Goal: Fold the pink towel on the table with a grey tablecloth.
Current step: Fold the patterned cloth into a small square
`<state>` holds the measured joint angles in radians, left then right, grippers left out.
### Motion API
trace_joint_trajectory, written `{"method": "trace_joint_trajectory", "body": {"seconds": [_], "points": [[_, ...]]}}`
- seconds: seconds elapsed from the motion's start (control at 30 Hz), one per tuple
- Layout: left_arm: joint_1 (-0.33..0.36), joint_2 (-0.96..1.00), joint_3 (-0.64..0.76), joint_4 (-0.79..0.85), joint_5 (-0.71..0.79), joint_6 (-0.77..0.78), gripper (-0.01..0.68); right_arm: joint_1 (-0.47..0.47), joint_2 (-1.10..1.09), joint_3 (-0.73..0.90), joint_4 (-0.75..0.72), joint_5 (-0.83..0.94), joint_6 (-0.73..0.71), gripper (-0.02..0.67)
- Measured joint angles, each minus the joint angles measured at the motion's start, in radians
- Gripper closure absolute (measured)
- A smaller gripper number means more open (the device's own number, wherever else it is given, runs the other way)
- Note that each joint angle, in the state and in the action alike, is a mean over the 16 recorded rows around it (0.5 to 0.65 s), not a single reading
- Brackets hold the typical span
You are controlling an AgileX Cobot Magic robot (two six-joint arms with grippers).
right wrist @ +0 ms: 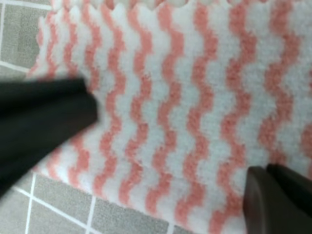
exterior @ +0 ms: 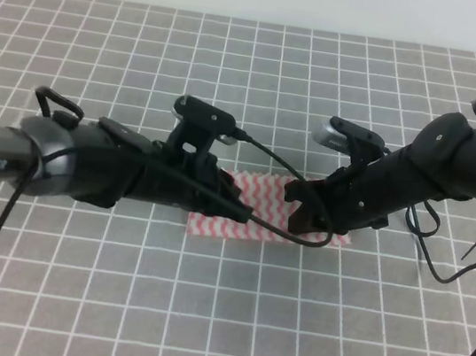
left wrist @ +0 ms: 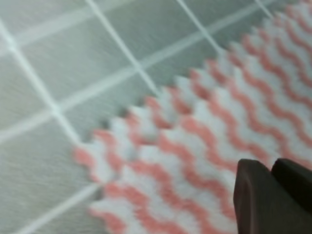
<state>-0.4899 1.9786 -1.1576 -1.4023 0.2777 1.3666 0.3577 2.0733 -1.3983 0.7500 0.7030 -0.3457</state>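
Pink towel (exterior: 260, 210): lies flat mid-counter, folded over with two layers showing at the edge, largely hidden under both arms. Left gripper (exterior: 232, 202): low over the towel's left side; jaws look pressed together in the left wrist view. Right gripper (exterior: 297, 212): low over its right side; jaw state cannot be told. Placement suggests paired edge grasps for folding. Counter (exterior: 217, 318): grey, white-gridded cloth.

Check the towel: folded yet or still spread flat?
Folded. The pink towel lies flat on the grey tablecloth, and both arms hide much of it, but a doubled layer shows at its edge.
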Motion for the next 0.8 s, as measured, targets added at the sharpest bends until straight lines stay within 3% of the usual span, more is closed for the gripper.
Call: {"method": "trace_joint_trajectory", "body": {"seconds": [0.53, 0.8], "points": [[0.023, -0.034, 0.001, 0.05, -0.153, 0.029, 0.619, 0.0, 0.0, 0.0, 0.0, 0.0, 0.0, 0.664], [0.034, -0.098, 0.001, 0.054, -0.105, 0.01, 0.62, 0.0, 0.0, 0.0, 0.0, 0.002, 0.0, 0.664]]}}
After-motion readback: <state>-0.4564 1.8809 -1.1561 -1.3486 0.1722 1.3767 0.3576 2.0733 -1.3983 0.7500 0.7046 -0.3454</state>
